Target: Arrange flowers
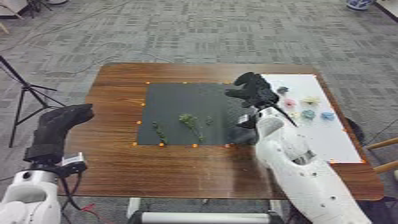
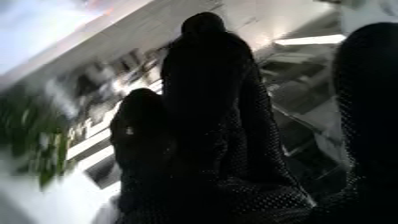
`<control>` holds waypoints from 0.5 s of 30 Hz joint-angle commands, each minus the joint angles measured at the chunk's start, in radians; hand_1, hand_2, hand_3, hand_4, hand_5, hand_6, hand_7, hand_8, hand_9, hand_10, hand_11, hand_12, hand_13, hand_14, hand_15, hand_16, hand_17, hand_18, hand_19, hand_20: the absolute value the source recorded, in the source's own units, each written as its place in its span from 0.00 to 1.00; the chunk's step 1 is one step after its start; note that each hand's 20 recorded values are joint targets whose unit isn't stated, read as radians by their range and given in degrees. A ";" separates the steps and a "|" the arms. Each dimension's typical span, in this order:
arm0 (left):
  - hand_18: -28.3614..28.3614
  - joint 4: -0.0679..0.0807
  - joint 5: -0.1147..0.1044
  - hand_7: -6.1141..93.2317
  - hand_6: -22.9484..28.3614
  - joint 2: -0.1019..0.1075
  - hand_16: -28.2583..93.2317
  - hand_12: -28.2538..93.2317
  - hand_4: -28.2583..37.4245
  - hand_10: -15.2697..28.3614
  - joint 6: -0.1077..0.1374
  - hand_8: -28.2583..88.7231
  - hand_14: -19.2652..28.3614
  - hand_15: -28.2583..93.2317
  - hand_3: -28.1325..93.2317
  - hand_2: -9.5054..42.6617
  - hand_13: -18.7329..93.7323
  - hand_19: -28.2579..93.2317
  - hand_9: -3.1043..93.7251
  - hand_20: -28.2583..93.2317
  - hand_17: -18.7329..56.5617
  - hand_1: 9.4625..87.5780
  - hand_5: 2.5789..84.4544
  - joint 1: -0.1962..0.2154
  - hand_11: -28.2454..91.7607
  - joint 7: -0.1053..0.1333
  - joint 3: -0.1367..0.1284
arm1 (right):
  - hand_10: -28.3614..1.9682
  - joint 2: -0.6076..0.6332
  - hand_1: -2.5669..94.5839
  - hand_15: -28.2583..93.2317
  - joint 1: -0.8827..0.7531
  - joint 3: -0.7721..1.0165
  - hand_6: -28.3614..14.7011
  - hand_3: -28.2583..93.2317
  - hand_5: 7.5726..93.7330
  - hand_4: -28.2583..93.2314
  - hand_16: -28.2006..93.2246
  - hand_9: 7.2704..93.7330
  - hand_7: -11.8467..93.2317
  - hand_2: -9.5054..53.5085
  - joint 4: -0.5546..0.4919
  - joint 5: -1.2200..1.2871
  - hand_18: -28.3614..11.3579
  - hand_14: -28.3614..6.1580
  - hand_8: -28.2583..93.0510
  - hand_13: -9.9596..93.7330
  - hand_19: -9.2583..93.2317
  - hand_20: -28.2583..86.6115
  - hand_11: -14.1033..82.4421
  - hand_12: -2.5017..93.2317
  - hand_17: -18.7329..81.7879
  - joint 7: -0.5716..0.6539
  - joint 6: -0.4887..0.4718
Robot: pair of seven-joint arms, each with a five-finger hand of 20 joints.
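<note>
Head view: the left hand (image 1: 69,119) hovers mostly closed at the bench's (image 1: 111,150) nine o'clock. From the right hand (image 1: 258,91), sprigs (image 1: 187,120) lie toward eight, flowers (image 1: 308,114) toward four; a low sweep could scatter them.

Right wrist view: straight fingers (image 2: 209,75), empty.

right hand (image 1: 256,91) forward, fingers (image 2: 206,75) extended; left hand (image 1: 62,122) nearer
</note>
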 commanded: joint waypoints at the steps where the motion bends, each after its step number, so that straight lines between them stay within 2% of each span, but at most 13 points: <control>1: 0.77 -0.015 0.017 0.27 0.47 -0.021 0.25 0.35 0.05 0.68 -0.003 0.17 0.77 0.45 0.80 0.19 0.54 0.40 0.59 0.41 0.29 0.21 0.64 0.025 0.42 -0.012 -0.001 | 0.39 0.097 0.39 0.64 -0.006 0.117 0.53 0.71 0.60 0.16 0.53 0.78 0.26 0.00 0.041 -0.020 0.46 0.65 0.21 0.96 1.00 0.57 0.35 0.27 0.83 0.067 -0.155; 8: 0.77 -0.022 0.023 0.27 0.47 -0.024 0.25 0.34 0.05 0.68 -0.009 0.17 0.77 0.46 0.80 0.19 0.54 0.40 0.59 0.41 0.28 0.21 0.64 0.034 0.42 -0.010 -0.010 | 0.39 0.118 0.38 0.65 -0.059 0.144 0.53 0.71 0.59 0.15 0.53 0.78 0.26 0.00 0.027 -0.036 0.46 0.65 0.21 0.96 1.00 0.58 0.36 0.28 0.83 0.054 -0.183; 12: 0.77 -0.021 0.027 0.27 0.47 -0.025 0.25 0.34 0.05 0.68 -0.016 0.17 0.77 0.46 0.80 0.19 0.54 0.40 0.58 0.41 0.28 0.21 0.64 0.027 0.42 -0.012 -0.005 | 0.39 0.115 0.37 0.65 -0.061 0.123 0.53 0.71 0.59 0.15 0.53 0.79 0.26 0.00 0.029 -0.057 0.47 0.66 0.21 0.96 1.00 0.59 0.37 0.28 0.84 0.044 -0.205; 14: 0.77 -0.022 0.031 0.27 0.47 -0.027 0.25 0.35 0.05 0.68 -0.022 0.17 0.77 0.46 0.80 0.19 0.54 0.40 0.58 0.41 0.28 0.21 0.64 0.025 0.42 -0.013 -0.005 | 0.39 0.108 0.36 0.65 -0.049 0.105 0.53 0.71 0.59 0.15 0.53 0.79 0.26 0.00 0.037 -0.094 0.48 0.66 0.21 0.96 1.00 0.60 0.37 0.28 0.84 0.040 -0.252; 15: 0.77 -0.024 0.035 0.27 0.47 -0.027 0.25 0.34 0.05 0.68 -0.025 0.17 0.77 0.46 0.80 0.19 0.54 0.40 0.58 0.41 0.28 0.22 0.64 0.022 0.42 -0.014 -0.004 | 0.38 0.101 0.34 0.65 -0.028 0.075 0.50 0.70 0.59 0.14 0.53 0.80 0.24 0.00 0.046 -0.132 0.49 0.67 0.21 0.97 1.00 0.60 0.37 0.27 0.84 0.050 -0.329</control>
